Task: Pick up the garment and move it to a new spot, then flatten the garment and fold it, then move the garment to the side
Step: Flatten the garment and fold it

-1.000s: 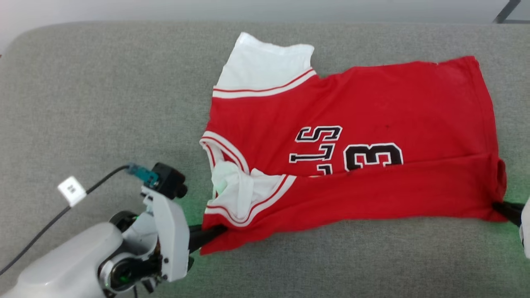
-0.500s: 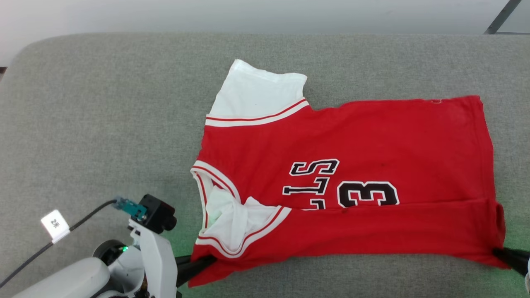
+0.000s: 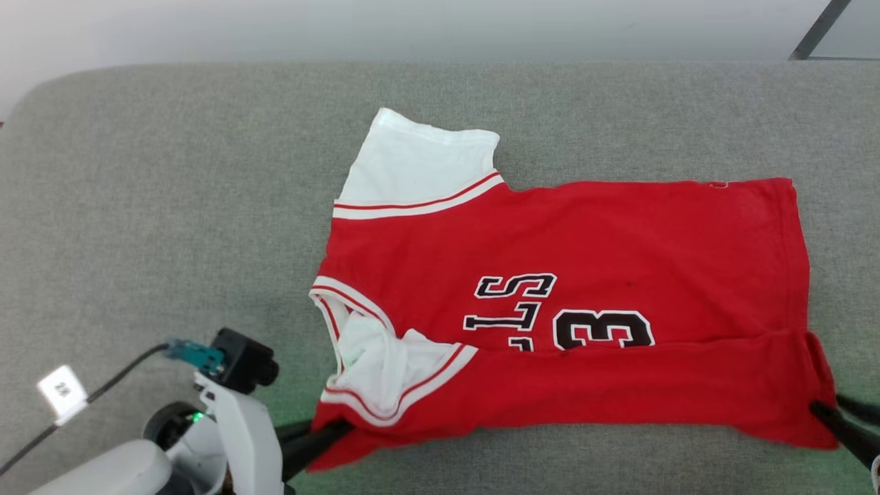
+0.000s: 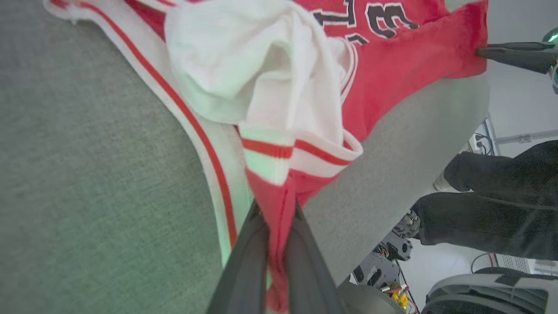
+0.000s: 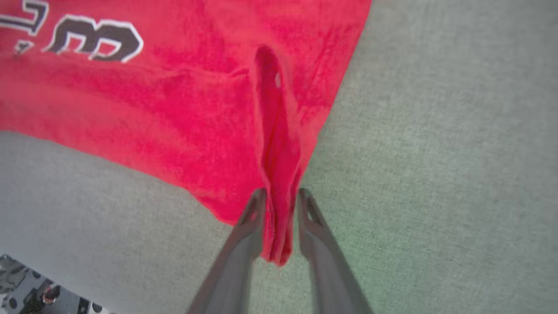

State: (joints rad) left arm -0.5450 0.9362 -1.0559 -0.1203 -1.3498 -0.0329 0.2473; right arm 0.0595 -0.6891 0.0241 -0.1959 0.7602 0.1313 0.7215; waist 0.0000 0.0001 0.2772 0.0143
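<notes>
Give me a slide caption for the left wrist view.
Left claw clamped on a corner of the red-and-white jersey lying on a grey cushion.

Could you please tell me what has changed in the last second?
The right gripper has parted its fingers around the hem of the red jersey shirt with white sleeves, loosening its hold. The head camera tilted. The left gripper stays shut on the shirt's near corner; the fold on the grey padded surface is unchanged.

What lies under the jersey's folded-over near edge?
The near edge of the garment folds over its front, hiding part of the lettering and number. A white sleeve peeks out. Anything further underneath is covered.
</notes>
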